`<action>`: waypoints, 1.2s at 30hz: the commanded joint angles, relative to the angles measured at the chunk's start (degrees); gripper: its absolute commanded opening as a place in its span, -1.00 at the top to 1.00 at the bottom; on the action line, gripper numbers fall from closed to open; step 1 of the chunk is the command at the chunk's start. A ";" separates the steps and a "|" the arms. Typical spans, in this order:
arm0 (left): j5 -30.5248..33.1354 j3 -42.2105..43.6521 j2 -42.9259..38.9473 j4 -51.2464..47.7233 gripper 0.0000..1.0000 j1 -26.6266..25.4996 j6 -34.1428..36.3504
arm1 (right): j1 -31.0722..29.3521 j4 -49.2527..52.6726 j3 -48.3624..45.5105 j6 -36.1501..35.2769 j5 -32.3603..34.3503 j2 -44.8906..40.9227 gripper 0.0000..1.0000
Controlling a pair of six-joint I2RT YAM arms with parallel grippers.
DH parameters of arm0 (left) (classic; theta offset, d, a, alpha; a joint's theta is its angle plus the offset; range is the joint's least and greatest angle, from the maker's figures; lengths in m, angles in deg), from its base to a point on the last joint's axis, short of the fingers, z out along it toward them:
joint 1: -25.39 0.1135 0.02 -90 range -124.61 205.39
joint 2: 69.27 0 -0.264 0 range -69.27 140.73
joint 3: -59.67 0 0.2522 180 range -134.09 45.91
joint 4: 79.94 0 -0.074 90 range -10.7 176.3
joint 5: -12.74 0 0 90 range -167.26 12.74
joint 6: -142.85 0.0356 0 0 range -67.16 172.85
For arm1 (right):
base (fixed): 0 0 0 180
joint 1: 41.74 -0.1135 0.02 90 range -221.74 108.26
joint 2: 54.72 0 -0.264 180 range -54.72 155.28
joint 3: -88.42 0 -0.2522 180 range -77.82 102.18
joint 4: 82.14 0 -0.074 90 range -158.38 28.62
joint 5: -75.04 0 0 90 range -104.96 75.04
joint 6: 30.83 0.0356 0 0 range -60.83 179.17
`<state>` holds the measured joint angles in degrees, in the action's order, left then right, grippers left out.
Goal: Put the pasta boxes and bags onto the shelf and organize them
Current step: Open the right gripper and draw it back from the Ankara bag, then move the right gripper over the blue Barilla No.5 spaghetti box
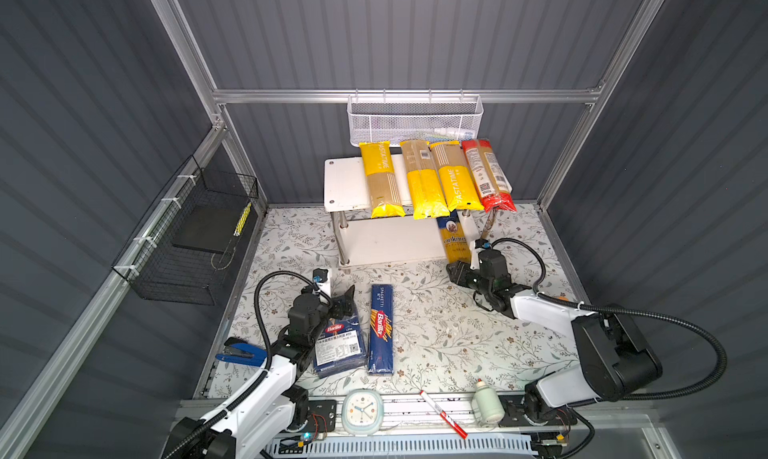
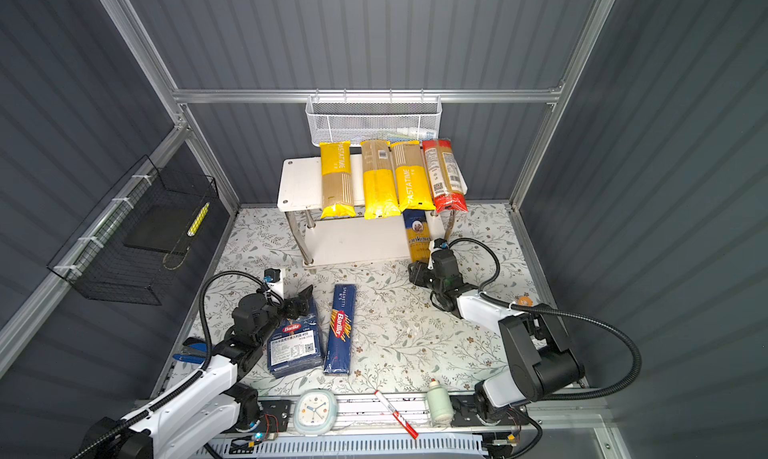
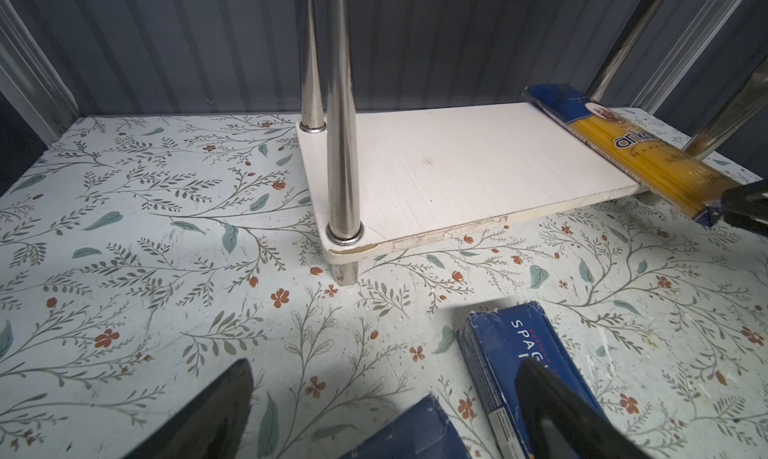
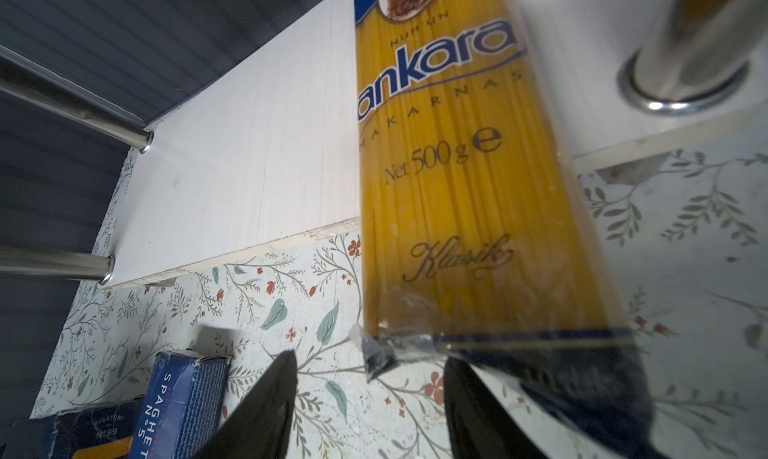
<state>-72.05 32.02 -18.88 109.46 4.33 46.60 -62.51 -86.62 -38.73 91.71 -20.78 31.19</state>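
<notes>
On the top board of the white shelf (image 1: 345,182) (image 2: 299,182) lie three yellow bags (image 1: 380,178) and a red-and-clear bag (image 1: 488,174). The ankara bag (image 1: 455,238) (image 4: 449,186) lies on the lower board (image 3: 457,166), its near end overhanging the front edge. My right gripper (image 1: 455,272) (image 4: 370,394) is open at that end, and the bag's tail lies against one finger. Both boxes lie on the table: the wide box (image 1: 338,344) (image 3: 415,436) and the narrow box (image 1: 381,330) (image 3: 519,353). My left gripper (image 1: 343,305) (image 3: 386,407) hovers open over the wide box's far end.
A white mesh basket (image 1: 415,118) hangs on the back wall above the shelf. A black wire basket (image 1: 191,236) hangs on the left wall. A blue stapler (image 1: 241,351), a clock (image 1: 362,411), a red marker (image 1: 442,413) and a small bottle (image 1: 487,403) lie along the front.
</notes>
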 commanded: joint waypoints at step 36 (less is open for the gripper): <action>3.17 -9.01 -3.17 -19.83 -0.99 -0.05 -3.29 | -28.94 25.73 5.11 -2.11 18.27 -16.51 -0.29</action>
<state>-71.37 25.16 -19.56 97.42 4.33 44.62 -89.68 -65.79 -36.30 88.56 -6.21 13.46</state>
